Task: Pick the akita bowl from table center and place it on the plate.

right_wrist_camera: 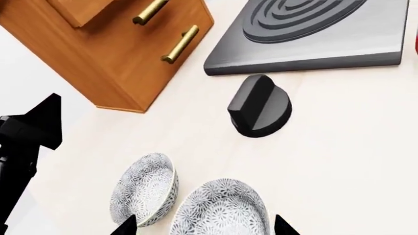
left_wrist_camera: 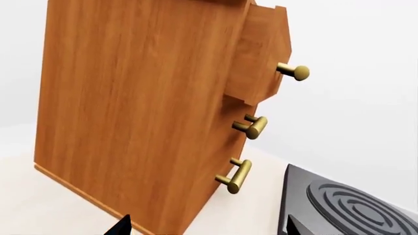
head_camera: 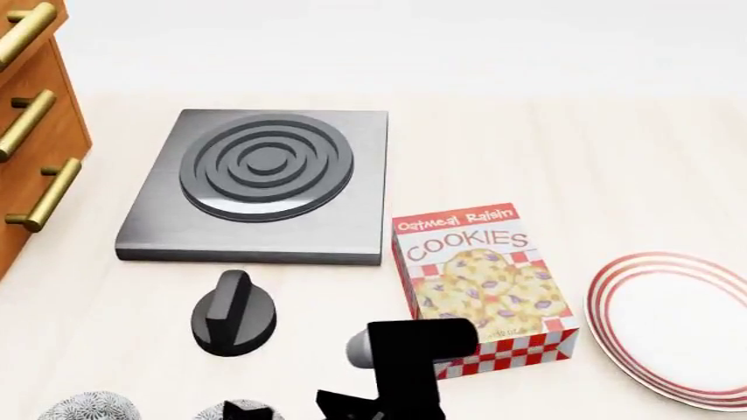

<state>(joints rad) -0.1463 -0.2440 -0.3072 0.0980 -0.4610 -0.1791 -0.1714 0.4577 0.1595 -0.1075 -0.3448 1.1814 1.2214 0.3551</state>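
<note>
Nearest item: right pincer [right_wrist_camera: 202,226], its two dark fingertips held apart and empty, poised just above one speckled bowl.

Akita bowl [right_wrist_camera: 222,208]: the bowl directly under the right pincer, taken to be the task's piece on that ground alone; black-and-white speckled, upright, resting on the pale surface [right_wrist_camera: 339,161] at the near edge of the head view. Not yet gripped or lifted.

Second speckled bowl [right_wrist_camera: 145,188]: a look-alike, just beside the first, on the cabinet's side; rims close, contact cannot be told.

Black knob [head_camera: 233,312]: a loose dial lying beyond the bowls, apart from both.

Cookie box [head_camera: 481,284]: lying flat, between the bowls and the plate.

Plate [head_camera: 671,324]: white with red rings, at the right edge of the head view, partly cut off, bare; well apart from the bowls.

Stove slab [head_camera: 262,179]: dark square with a ringed burner, farther back.

Wooden cabinet [left_wrist_camera: 130,112]: at the far left, brass handles, its top drawer standing partly out.

Left pincer [left_wrist_camera: 205,230]: only tip fragments are shown facing the cabinet; its state cannot be told.

Progress: judged early; grasp, lift, carry and placing are all left.

Room: open surface lies around the knob. The carry to the plate is judged to pass over or around the cookie box. The neighbouring bowl crowds one side of the grasp.
</note>
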